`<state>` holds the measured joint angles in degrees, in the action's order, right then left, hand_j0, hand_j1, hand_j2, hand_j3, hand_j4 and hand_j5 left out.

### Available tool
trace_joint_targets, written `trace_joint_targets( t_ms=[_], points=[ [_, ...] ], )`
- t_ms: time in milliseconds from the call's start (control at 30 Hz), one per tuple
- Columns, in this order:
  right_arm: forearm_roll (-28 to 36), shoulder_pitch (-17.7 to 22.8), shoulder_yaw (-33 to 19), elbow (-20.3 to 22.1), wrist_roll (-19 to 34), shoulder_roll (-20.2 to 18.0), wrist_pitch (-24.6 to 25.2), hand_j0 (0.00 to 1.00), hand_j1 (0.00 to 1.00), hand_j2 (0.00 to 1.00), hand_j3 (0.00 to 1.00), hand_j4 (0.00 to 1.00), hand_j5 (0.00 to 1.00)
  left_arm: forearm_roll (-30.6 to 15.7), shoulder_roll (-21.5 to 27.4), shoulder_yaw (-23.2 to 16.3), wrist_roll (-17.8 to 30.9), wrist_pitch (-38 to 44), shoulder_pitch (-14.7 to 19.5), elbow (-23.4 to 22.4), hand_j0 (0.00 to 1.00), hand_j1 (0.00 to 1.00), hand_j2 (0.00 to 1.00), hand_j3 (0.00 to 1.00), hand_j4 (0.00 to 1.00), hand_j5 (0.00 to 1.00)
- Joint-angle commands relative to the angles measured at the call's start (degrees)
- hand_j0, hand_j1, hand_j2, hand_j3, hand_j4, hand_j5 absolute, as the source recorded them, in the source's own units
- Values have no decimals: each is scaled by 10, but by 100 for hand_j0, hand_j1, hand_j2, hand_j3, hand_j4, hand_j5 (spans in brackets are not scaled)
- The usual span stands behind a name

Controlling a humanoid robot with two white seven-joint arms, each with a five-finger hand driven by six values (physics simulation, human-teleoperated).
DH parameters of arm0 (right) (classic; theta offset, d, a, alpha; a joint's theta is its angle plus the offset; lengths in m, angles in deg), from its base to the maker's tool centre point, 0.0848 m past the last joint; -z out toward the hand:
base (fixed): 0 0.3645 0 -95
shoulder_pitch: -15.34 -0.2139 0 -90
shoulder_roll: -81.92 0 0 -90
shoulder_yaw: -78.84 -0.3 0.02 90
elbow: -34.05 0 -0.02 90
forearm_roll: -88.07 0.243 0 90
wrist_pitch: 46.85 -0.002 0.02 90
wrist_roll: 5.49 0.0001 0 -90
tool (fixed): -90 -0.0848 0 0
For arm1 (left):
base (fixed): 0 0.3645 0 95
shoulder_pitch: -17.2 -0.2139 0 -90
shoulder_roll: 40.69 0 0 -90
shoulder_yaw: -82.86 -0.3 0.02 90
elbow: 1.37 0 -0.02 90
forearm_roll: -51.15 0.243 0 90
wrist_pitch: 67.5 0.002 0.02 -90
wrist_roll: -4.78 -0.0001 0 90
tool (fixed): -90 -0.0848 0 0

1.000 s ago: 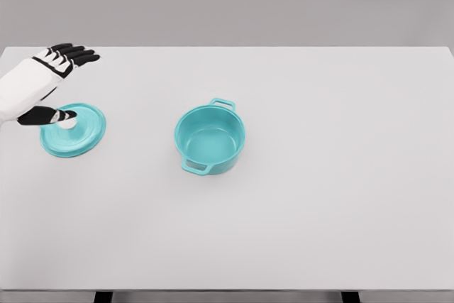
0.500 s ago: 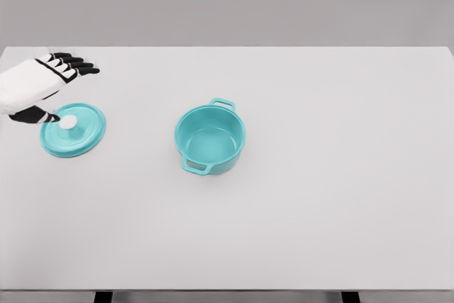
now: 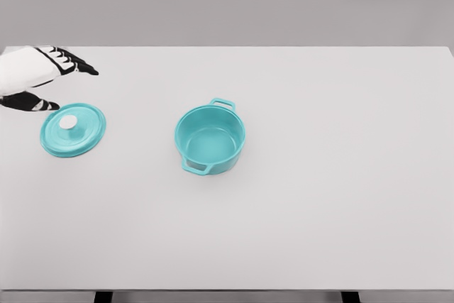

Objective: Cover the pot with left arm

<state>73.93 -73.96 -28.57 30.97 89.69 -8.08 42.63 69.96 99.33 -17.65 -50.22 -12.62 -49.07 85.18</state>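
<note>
The pot (image 3: 210, 139) stood upright on the tabletop (image 3: 319, 196), a little left of centre; the lid (image 3: 72, 130) lay flat well off to its left, near the edge; the left hand (image 3: 35, 79) hovered just behind the lid, apart from it.

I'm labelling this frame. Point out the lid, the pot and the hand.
lid (image 3: 78, 135): head view, on its teal top.
pot (image 3: 210, 148): head view, on its inner floor.
left hand (image 3: 35, 76): head view, on its white back.

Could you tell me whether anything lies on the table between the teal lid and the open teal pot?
Nothing visible does. The round teal lid with a white knob and the two-handled teal pot have only bare white table between them.
</note>
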Motion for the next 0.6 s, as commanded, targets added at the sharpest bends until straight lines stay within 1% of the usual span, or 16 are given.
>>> trace_joint_targets(
  t_ms=[0, 233, 433, 567],
  points=[
    [0, 0, 0, 0, 0, 0, 0, 100, 100, 100, 100, 100, 100, -4, 0, -40, 0, 1, 0, -18, 83, 83, 83, 83, 83, 83],
    [0, 0, 0, 0, 0, 0, 0, 100, 100, 100, 100, 100, 100, -6, 7, -43, 0, 1, -2, -21, 82, 82, 82, 82, 82, 82],
    [0, 0, 0, 0, 0, 0, 0, 100, 100, 100, 100, 100, 100, -6, 7, -58, 0, 1, -3, -56, 82, 82, 82, 82, 82, 82],
    [0, 0, 0, 0, 0, 0, 0, 100, 100, 100, 100, 100, 100, -4, 6, -65, 0, 1, -2, -67, 82, 82, 82, 82, 82, 82]
  ],
)
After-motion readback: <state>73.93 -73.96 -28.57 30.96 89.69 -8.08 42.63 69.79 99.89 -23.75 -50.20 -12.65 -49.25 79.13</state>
